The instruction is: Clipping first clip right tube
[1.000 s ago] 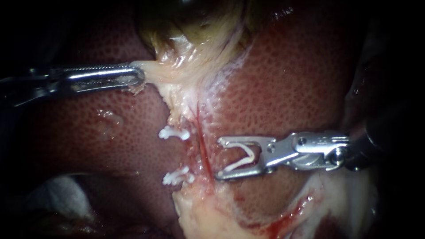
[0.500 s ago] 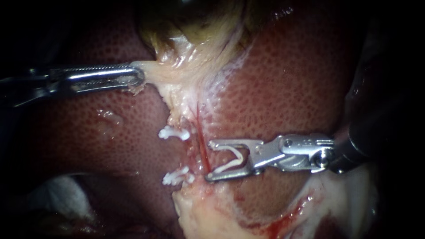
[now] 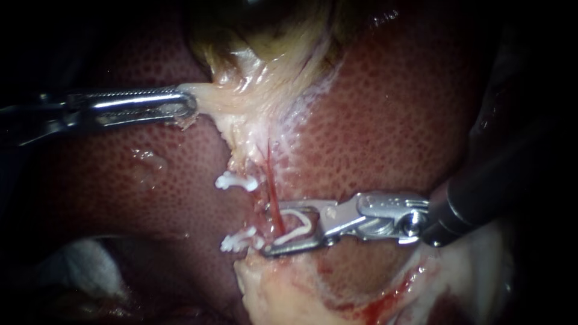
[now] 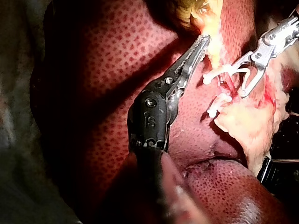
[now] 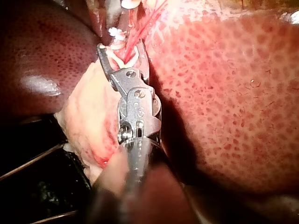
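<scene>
Right tube (image 3: 272, 195), thin and red, runs down the liver (image 3: 391, 120). Your right instrument (image 3: 270, 230) straddles it, jaws apart, carrying an unclosed white clip (image 3: 299, 225). Your left instrument (image 3: 186, 108), above-left of the tube, grips pale tissue (image 3: 223, 99). Likely next: seat the tube fully, then squeeze.

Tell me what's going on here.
The left instrument has its jaws shut on pale tissue below the gallbladder, stretching it sideways over the liver. The right instrument holds a white clip in its jaws, set astride the red tube. The clip is not yet closed. Two placed clips sit beside it.
</scene>
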Controlling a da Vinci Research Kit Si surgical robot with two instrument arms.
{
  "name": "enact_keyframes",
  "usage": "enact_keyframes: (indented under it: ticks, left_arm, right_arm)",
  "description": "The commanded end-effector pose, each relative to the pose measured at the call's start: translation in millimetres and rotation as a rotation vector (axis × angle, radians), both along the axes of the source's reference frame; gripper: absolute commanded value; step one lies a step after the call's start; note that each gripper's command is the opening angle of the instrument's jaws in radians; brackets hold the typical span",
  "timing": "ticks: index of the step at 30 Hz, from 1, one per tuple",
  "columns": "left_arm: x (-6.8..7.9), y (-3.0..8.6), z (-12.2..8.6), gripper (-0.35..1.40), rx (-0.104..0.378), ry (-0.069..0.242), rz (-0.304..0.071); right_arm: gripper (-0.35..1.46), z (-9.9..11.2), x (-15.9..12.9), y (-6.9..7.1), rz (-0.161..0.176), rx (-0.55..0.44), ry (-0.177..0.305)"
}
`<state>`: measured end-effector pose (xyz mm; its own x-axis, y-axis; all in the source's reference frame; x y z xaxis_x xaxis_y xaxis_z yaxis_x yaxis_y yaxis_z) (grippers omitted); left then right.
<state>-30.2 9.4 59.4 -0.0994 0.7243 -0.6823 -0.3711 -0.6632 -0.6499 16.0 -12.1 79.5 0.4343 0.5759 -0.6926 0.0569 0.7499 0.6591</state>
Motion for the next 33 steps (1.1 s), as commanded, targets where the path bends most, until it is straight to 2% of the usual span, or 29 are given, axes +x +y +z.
enact_keyframes:
  ticks: [1, 8, 16, 23, 27, 33]
  left_arm:
    - [0.0, 0.0, 0.1, -0.35, 0.0, 0.0, 0.0]
    - [0.0, 0.0, 0.1, -0.35, 0.0, 0.0, 0.0]
    - [0.0, 0.0, 0.1, -0.35, 0.0, 0.0, 0.0]
    - [0.0, -0.1, 0.2, -0.35, -0.001, 0.0, 0.0]
    - [0.0, -0.1, 0.3, -0.35, -0.001, 0.0, 0.0]
    - [0.0, -0.1, 0.3, -0.35, -0.001, 0.0, 0.0]
  right_arm:
    - [0.49, 0.2, 0.1, -0.1, -0.002, 0.008, 0.0]
    - [0.49, 1.7, 0.8, -0.8, -0.014, 0.045, 0.008]
    - [0.41, 1.8, 0.7, -0.7, -0.046, 0.077, 0.026]
    - [0.31, 1.7, -0.1, 0.0, -0.035, 0.087, 0.018]
    - [0.16, 2.1, -0.7, 0.5, -0.015, 0.108, 0.002]
    - [-0.16, 3.1, -1.0, 1.3, 0.005, 0.142, -0.016]
